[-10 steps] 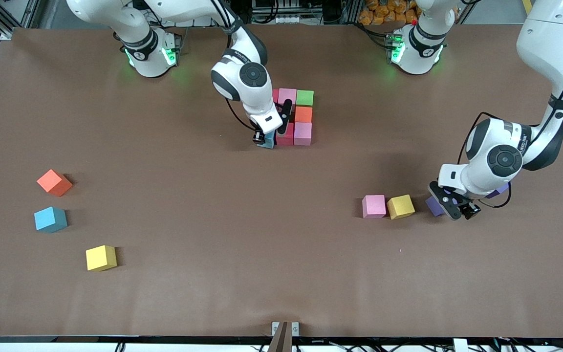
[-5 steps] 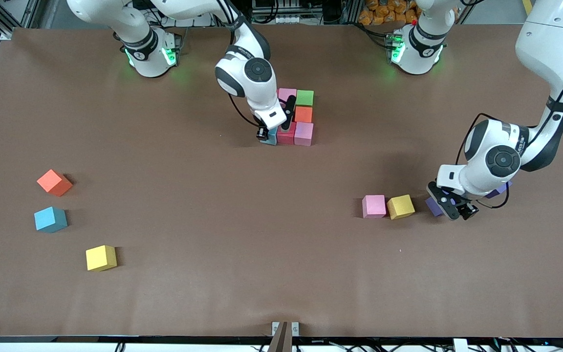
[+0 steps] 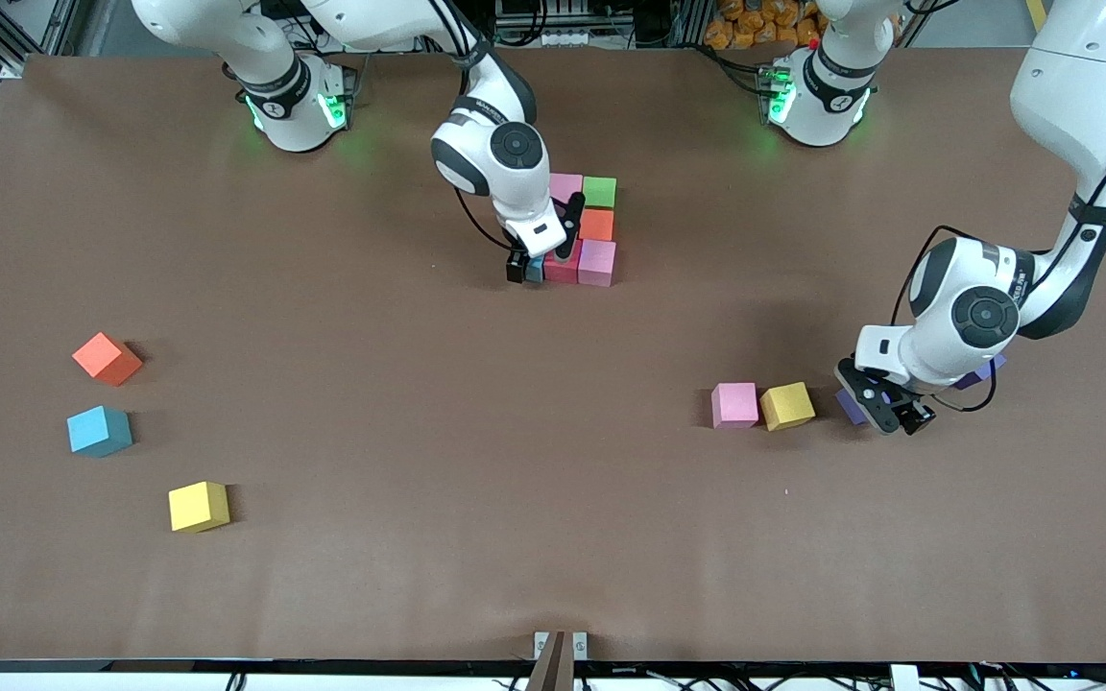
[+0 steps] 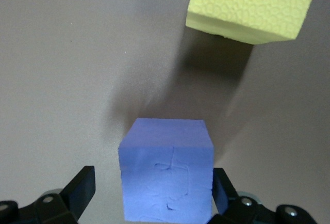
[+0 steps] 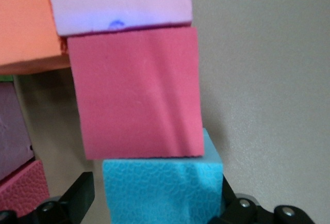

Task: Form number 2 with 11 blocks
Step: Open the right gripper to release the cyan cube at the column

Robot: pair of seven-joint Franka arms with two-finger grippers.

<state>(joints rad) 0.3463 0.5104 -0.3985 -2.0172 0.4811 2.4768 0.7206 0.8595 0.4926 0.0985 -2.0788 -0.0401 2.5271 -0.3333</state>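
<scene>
The right gripper is down at the partly built number 2 near the arms' bases, fingers apart around a light blue block beside a red block. The left gripper straddles the purple block, fingers apart, near a yellow block.

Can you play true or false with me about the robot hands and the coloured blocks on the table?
1. The right hand is at the light blue block beside the red block in the cluster. True.
2. The left hand is down around a yellow block. False: its open fingers straddle the purple block; the yellow block sits beside it, untouched.
3. A pink block touches that yellow block. True.
4. The green block sits alone toward the right arm's end. False: it is in the cluster, next to the orange block.
5. Three loose blocks lie toward the right arm's end. True.
</scene>
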